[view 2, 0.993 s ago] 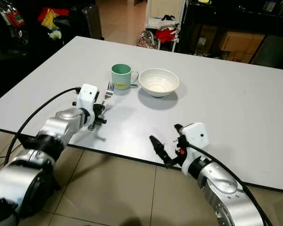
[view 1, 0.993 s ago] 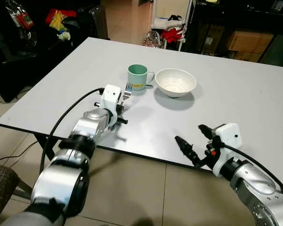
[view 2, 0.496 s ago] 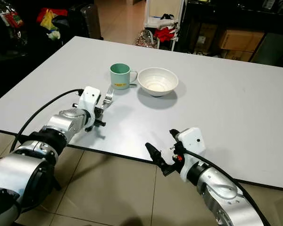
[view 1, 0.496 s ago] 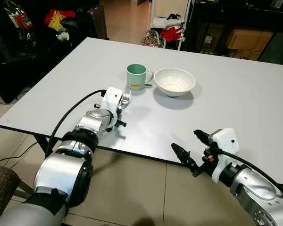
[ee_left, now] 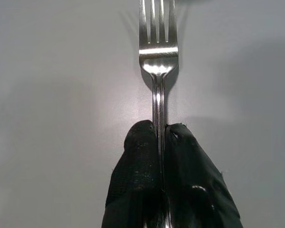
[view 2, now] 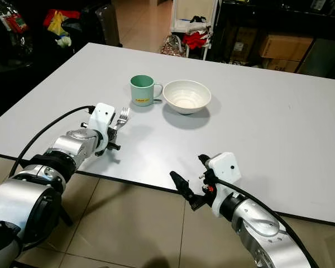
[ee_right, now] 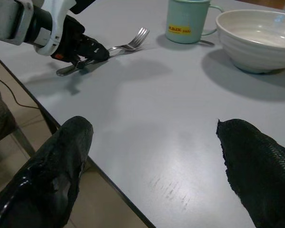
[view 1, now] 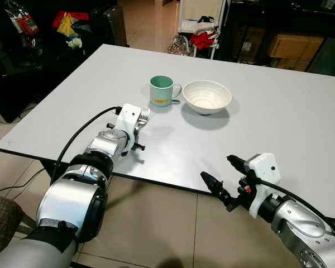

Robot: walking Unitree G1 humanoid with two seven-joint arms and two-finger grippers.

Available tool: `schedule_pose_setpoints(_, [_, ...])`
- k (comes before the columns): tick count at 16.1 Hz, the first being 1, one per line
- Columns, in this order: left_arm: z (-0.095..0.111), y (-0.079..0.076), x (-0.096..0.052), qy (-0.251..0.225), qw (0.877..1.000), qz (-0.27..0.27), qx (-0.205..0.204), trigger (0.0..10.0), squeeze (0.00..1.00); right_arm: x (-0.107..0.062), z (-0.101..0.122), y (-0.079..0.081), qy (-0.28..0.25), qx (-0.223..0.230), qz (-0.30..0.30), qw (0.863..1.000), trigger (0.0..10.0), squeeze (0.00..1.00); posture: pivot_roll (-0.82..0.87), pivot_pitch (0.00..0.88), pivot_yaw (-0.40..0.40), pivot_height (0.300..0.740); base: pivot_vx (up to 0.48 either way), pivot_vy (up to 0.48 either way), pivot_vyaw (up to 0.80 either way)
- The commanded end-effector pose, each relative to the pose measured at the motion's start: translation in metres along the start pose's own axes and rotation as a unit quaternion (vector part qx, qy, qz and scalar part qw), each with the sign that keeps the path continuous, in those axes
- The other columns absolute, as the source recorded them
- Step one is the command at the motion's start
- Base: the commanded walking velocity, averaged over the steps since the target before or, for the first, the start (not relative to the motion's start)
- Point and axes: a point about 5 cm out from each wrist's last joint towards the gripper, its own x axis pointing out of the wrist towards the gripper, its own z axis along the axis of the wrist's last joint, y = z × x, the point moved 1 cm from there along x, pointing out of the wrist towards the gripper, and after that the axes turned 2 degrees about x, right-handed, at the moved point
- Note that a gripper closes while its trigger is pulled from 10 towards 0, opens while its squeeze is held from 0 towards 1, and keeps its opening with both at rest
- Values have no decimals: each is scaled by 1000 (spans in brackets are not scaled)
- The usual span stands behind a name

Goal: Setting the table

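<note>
Nearest, at the table's (view 1: 301, 111) front edge, the right gripper (view 1: 222, 177) hovers with fingers apart. Farther left, the left gripper (view 1: 135, 127) clamps a fork (view 1: 142, 115) just over the tabletop, before the green mug (view 1: 161, 91) and white bowl (view 1: 207, 97).

Ahead of the fork (view 1: 143, 115), the mug (view 1: 162, 91) and bowl (view 1: 207, 97) block the way; open table (view 1: 279, 123) lies to the right.
</note>
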Motion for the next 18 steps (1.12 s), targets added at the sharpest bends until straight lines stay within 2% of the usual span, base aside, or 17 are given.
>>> schedule_pose_setpoints(1, [-2, 2, 0, 10, 1000, 6, 5, 10000, 0, -2, 5, 3, -6, -7, 8, 1000, 10000, 0, -208, 0, 2, 740, 0, 0, 0])
schedule_pose_setpoints(5, [-2, 3, 0, 4, 1000, 4, -2, 10000, 0, -2, 6, 2, -5, -10, 13, 1000, 10000, 0, -213, 0, -4, 740, 0, 0, 0])
schedule_pose_setpoints(6, [-1, 3, 0, 4, 1000, 1, -6, 10000, 302, -2, 6, 2, -5, -11, 12, 1000, 10000, 0, -213, 0, -4, 740, 0, 0, 0])
schedule_pose_setpoints(7, [-1, 3, 0, 3, 1000, 0, -8, 10000, 851, -2, 7, 1, -6, -11, 11, 1000, 10000, 0, -215, 0, -4, 740, 0, 0, 0])
schedule_pose_setpoints(8, [0, 2, 0, 1, 1000, 0, -12, 10000, 1000, -3, 7, 0, -6, -13, 9, 1000, 10000, 0, -217, 0, -3, 740, 0, 0, 0])
schedule_pose_setpoints(11, [0, 1, 0, 1, 1000, 0, -15, 10000, 1000, -3, 7, 1, -5, -14, 10, 1000, 10000, 0, -219, 0, -2, 740, 0, 0, 0])
schedule_pose_setpoints(13, [10, 6, -2, -21, 1000, 4, -21, 10000, 1000, -5, 8, 0, -10, -14, 4, 1000, 10000, 0, -222, 0, 0, 740, 0, 0, 0])
schedule_pose_setpoints(14, [26, 16, -6, -54, 998, 15, 0, 10000, 0, -10, 12, -3, -23, -3, -18, 1000, 10000, 0, -225, 0, 2, 740, 0, 0, 0])
schedule_pose_setpoints(16, [51, 35, -17, -131, 991, 28, 5, 10000, 0, -20, 17, -5, -46, 17, -52, 997, 10000, 0, -225, 0, 8, 740, 0, 0, 0])
schedule_pose_setpoints(18, [65, 44, -29, -207, 978, 20, -6, 10000, 0, -25, 18, -4, -62, 25, -81, 994, 10000, 0, -219, 0, 9, 740, 0, 0, 0])
